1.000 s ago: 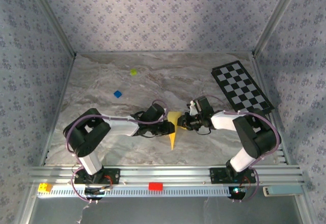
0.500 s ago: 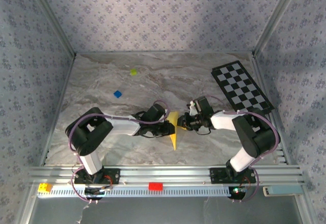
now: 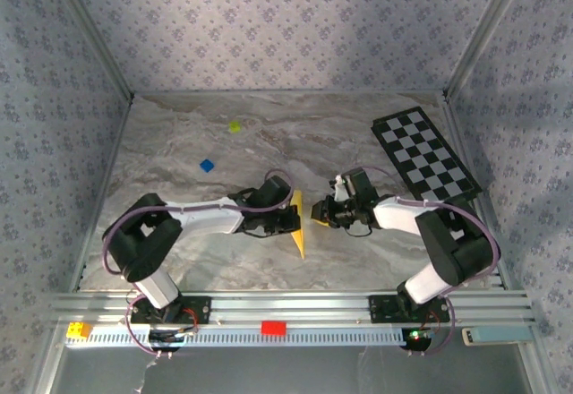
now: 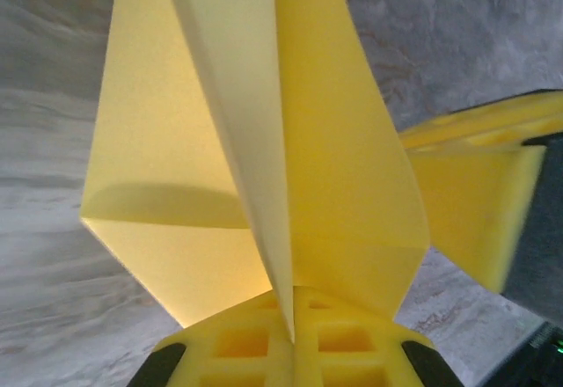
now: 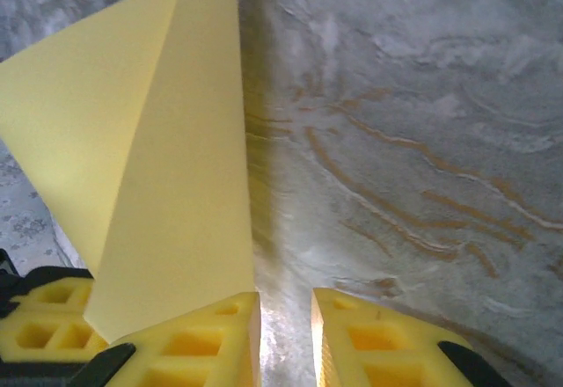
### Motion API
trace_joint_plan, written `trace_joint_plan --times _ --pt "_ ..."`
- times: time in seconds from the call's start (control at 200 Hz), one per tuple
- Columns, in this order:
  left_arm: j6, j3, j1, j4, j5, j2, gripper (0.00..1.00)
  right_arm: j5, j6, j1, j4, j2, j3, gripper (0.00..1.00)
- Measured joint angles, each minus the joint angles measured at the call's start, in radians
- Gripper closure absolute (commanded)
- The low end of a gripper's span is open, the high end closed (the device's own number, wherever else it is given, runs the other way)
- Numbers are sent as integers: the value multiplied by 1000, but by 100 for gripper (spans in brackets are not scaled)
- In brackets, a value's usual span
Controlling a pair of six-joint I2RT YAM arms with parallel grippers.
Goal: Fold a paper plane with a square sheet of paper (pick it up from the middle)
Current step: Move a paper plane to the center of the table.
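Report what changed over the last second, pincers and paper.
The left pincer has closed on the paper plane along its centre fold, and the paper looks narrower from above. The right pincer has barely moved and stands open, nothing between its fingers. The checkered board, yellow-green block and blue block stayed put.

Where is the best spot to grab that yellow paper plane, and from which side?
Best at the central lengthwise crease of the paper plane, coming edge-on so the jaws close across the fold, as the left gripper does now, shut on that ridge. The layers stack there, so it is likely stiffest; the wings flare apart and would bend.
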Motion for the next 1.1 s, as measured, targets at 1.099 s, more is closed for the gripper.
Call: trace_joint_plan --times 1.099 --pt "117 270 -59 -591 -313 127 88 26 -1 -2 -27 5 0 76"
